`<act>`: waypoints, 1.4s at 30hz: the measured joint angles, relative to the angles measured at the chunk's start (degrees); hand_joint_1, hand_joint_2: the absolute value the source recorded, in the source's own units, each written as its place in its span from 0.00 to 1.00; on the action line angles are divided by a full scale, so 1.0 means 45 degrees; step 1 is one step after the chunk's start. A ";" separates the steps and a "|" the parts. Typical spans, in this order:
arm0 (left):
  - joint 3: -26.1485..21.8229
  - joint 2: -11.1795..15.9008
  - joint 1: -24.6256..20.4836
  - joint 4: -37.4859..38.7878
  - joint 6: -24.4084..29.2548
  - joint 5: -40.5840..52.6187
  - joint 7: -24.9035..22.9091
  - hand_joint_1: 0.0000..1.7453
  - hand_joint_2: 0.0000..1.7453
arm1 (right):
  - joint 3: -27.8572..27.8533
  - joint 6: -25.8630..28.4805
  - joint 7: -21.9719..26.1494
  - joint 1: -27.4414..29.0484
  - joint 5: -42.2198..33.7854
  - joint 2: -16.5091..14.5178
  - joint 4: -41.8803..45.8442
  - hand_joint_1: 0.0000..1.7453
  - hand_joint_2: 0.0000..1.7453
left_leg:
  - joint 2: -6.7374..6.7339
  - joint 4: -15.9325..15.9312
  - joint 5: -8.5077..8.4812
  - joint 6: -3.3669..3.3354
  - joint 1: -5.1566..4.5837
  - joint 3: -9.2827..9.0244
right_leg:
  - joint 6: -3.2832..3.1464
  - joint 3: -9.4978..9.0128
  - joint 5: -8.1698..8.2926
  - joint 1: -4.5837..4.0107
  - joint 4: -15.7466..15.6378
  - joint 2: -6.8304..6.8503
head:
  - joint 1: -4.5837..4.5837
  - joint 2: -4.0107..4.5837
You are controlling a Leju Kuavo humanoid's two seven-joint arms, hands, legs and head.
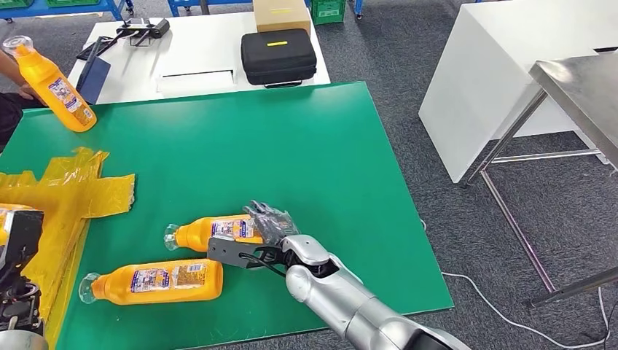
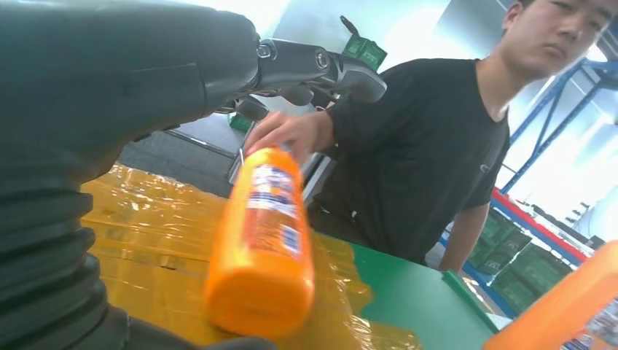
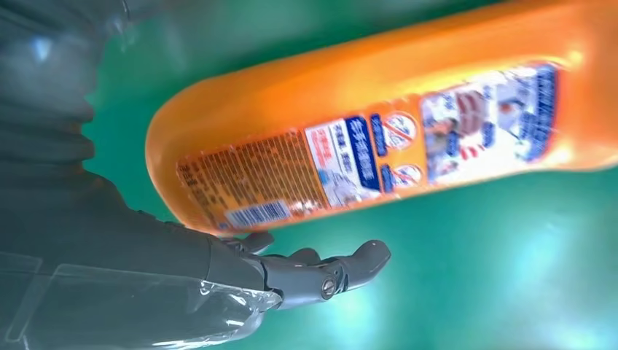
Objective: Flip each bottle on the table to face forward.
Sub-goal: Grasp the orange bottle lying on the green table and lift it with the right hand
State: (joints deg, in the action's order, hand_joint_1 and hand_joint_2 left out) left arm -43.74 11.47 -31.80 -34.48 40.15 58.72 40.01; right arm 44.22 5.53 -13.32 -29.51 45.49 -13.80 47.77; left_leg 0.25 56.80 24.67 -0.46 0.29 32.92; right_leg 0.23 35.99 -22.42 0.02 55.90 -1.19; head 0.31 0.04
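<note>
Three orange bottles with clear caps are on the green mat (image 1: pixel 328 146). One bottle (image 1: pixel 208 232) lies on its side with its cap to the left, its label (image 3: pixel 364 157) facing my right wrist camera. My right hand (image 1: pixel 268 221) rests open against its base end, thumb (image 3: pixel 328 273) apart from it. A second bottle (image 1: pixel 153 283) lies nearer the front edge, untouched. The third bottle stands upright at the far left; a person's hand (image 2: pixel 288 135) holds another by its top. My left hand (image 2: pixel 306 65) hovers open near that bottle (image 2: pixel 262 240), holding nothing.
Crumpled yellow plastic (image 1: pixel 73 189) covers the mat's left side. A person in a black shirt (image 2: pixel 430 146) stands at the far left edge. Behind the mat is a white table (image 1: pixel 197 62) with a black case (image 1: pixel 278 55). A steel table (image 1: pixel 576 84) stands to the right.
</note>
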 joint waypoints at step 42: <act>0.2954 -0.0203 0.1161 -0.2369 -1.1692 -1.5797 -0.3678 0.00 1.00 | -0.2493 0.2284 0.0164 -0.0548 0.1316 0.0710 0.1234 1.00 1.00 | 0.0004 0.0006 -0.0003 -0.0007 -0.0011 -0.0018 | 0.0003 -0.0015 0.0004 0.0008 -0.0002 0.0019 | -0.0001 0.0000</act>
State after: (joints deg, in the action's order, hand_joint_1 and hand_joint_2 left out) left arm -30.44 10.56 -26.58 -45.14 -12.46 -12.36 23.46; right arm 33.00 15.81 -12.58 -31.97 51.41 -10.60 53.32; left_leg 0.27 56.83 24.66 -0.49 0.24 32.84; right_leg 0.25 35.92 -22.41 0.06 55.89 -1.10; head 0.31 0.04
